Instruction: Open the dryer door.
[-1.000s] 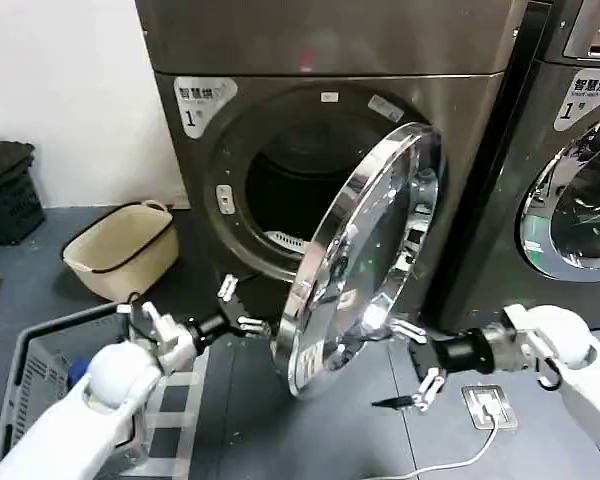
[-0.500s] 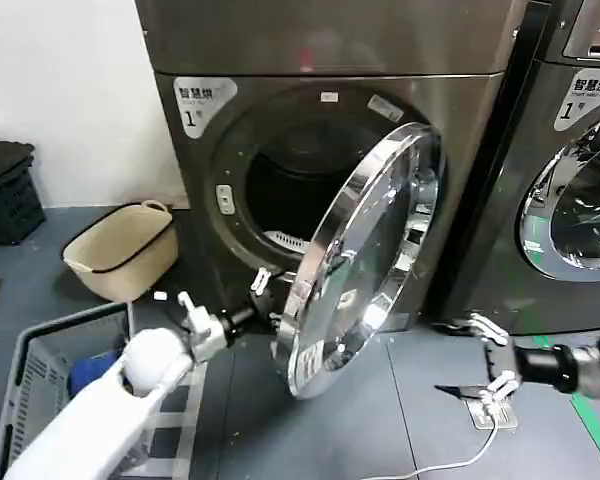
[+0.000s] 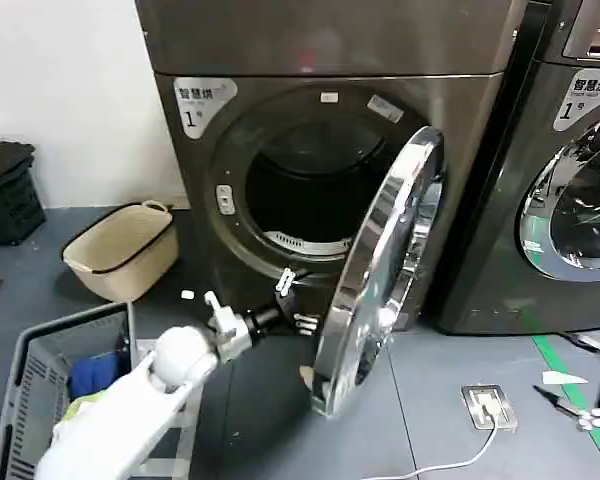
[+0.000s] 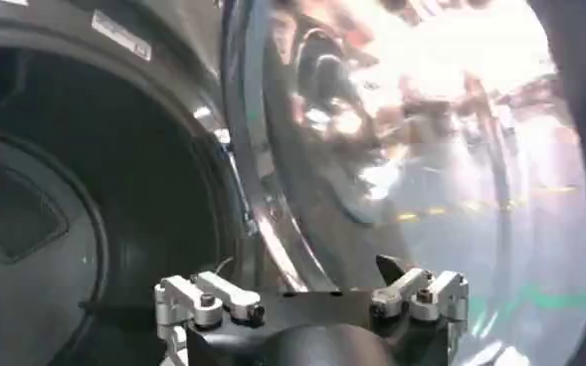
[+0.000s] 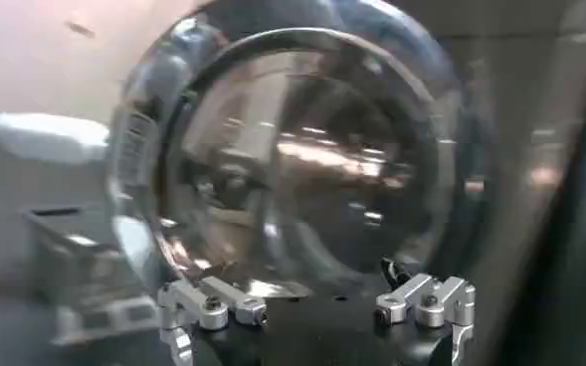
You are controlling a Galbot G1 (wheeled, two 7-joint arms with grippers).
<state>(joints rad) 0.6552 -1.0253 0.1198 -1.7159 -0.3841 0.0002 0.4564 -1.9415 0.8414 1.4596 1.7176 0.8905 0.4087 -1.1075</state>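
Left gripper [image 3: 292, 300] fingers spread, just inside dryer door [image 3: 380, 270] rim; right gripper [image 3: 595, 385] spread, well clear. Risk: fingers slipping off chrome.

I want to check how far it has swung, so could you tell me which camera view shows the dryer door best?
The head view: the whole dryer door stands ajar, hinged at the right. The left wrist view catches a stretch of chrome rim close up; the right wrist view sees its outer face, not its angle.

Centre frame: dryer door [image 3: 380, 280] swung wide, nearly edge-on, drum opening exposed behind. Lower centre: left gripper [image 3: 293, 300], fingers spread, just beside the door's inner rim. Lower right edge: right gripper [image 3: 595, 385], fingers apart, well clear of the door.
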